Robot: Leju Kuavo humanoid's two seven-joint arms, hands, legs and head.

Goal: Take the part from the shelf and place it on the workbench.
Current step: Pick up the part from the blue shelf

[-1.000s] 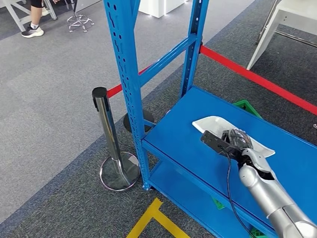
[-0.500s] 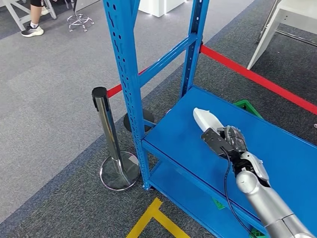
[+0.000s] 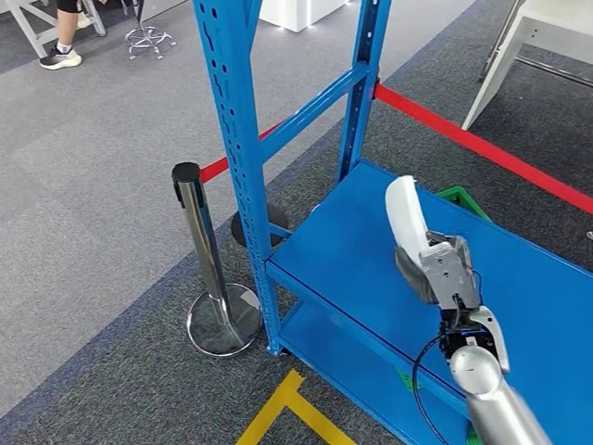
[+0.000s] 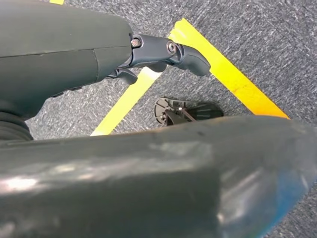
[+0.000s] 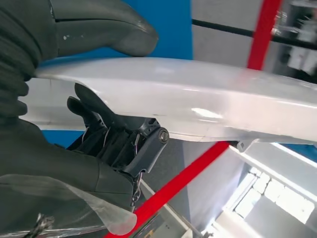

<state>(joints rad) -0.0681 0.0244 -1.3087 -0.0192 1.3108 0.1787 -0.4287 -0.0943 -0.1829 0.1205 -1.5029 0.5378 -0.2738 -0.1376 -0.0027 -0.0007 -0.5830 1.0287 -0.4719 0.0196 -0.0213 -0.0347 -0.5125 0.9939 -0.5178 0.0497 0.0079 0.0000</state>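
Right hand (image 3: 447, 273) now holds the white part (image 3: 407, 218) lifted clear of the blue shelf (image 3: 335, 250); a second ago it lay flat there. Part tilts steeply upward, and the arm is drawn back.

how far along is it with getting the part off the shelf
Done: the right hand grips the long white curved plastic part and holds it raised above the blue metal shelf, thumb over the top and fingers underneath in the right wrist view. In hand: carrying it away. Left: placing it on the workbench. The left hand hangs over the yellow floor tape.
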